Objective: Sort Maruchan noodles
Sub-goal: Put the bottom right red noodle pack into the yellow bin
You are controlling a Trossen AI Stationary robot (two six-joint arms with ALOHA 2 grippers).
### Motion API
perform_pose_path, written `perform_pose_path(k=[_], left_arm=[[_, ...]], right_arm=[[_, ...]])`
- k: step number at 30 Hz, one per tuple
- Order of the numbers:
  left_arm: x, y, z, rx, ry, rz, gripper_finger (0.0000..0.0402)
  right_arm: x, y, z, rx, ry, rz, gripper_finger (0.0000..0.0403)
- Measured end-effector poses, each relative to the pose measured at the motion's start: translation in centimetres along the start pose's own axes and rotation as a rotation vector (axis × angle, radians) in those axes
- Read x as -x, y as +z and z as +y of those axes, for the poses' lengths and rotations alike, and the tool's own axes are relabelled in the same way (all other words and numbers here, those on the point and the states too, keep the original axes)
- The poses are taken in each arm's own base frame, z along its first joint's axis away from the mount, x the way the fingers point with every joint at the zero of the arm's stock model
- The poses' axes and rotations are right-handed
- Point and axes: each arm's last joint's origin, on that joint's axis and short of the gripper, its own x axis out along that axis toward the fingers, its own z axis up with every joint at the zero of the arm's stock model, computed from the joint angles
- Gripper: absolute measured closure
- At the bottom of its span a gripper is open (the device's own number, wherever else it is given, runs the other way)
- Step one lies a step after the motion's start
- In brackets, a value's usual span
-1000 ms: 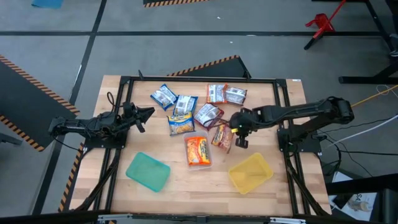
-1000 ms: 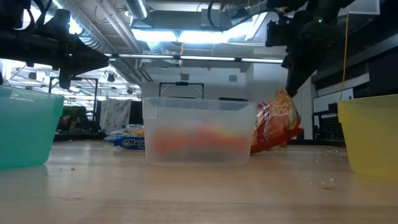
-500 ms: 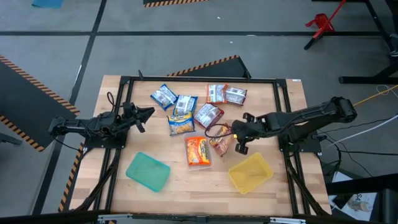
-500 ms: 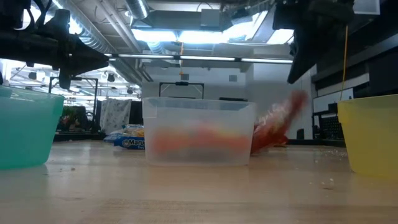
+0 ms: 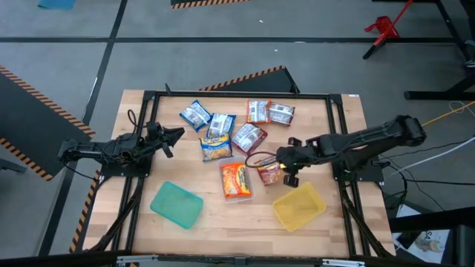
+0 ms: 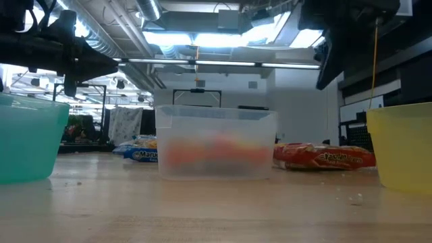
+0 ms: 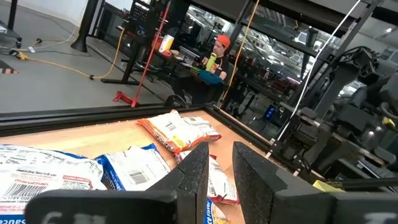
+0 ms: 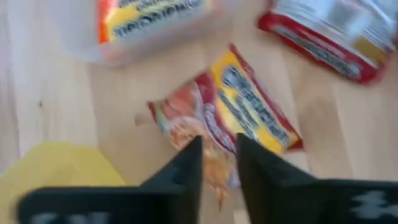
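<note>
A red Maruchan noodles packet (image 5: 269,173) lies flat on the table between the clear tray (image 5: 249,194) and the yellow tray (image 5: 298,205); the low view shows the red packet (image 6: 324,156) resting on its broad face. My right gripper (image 5: 283,169) hovers just above it, fingers a little apart, with the same packet (image 8: 249,106) on the wood beyond them. An orange packet (image 5: 235,179) sits in the clear tray. Several blue-white, orange and red-silver packets (image 5: 220,124) lie farther back. My left gripper (image 5: 175,135) waits at the left, a narrow gap between its fingers, nothing in it.
A teal tray (image 5: 177,204) stands near the front left. A black frame (image 5: 237,94) runs around the tabletop. Bare wood shows between the trays and along the front edge (image 5: 237,248). Beyond the far edge the left wrist view shows a person (image 7: 219,46).
My right gripper has carried the red packet a little toward the table's near edge and the yellow tray, then let go. The packet, which hung tilted with its lower end near the table, has fallen and now lies flat beside the clear tray.
</note>
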Motion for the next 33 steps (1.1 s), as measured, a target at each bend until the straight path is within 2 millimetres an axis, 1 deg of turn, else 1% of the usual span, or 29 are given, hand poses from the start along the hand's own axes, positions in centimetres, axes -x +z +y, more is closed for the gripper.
perform_pose_path(k=[3,5,7,10,13,15,18,22,24,33], left_arm=[[0.0,0.0,0.0,-0.003,0.009,-0.005,0.0335],[0.0,0.0,0.0,-0.004,0.015,-0.007,0.0335],[0.0,0.0,0.0,-0.003,0.015,-0.008,0.0335],[0.0,0.0,0.0,-0.001,0.015,-0.007,0.0335],[0.0,0.0,0.0,-0.001,0.015,-0.007,0.0335],[0.0,0.0,0.0,-0.004,0.016,-0.008,0.0335],[0.0,0.0,0.0,-0.004,0.015,-0.007,0.0335],[0.0,0.0,0.0,-0.003,0.013,-0.006,0.0335],[0.0,0.0,0.0,-0.004,0.014,-0.006,0.0335],[0.0,0.0,0.1,-0.011,0.017,-0.007,0.0335]], right_arm=[[-1.3,1.2,0.3,0.097,-0.001,-0.072,0.0235],[-2.3,2.2,0.2,0.126,-0.002,-0.137,0.0179],[-3.6,3.0,0.0,0.123,0.004,-0.163,0.0127],[-5.9,3.0,-0.9,0.102,-0.021,-0.096,0.0066],[-8.0,2.7,-1.8,0.08,-0.052,-0.009,0.0028],[-9.1,2.7,-2.3,0.063,-0.054,0.01,0.0014],[-10.3,2.9,-2.7,0.044,-0.027,0.011,0.0006],[-10.7,3.1,-3.0,0.033,-0.012,0.004,0.0004],[-10.8,2.7,-3.2,0.032,-0.021,0.042,0.0004],[-13.1,2.0,-3.2,0.029,-0.012,0.112,0.0009]])
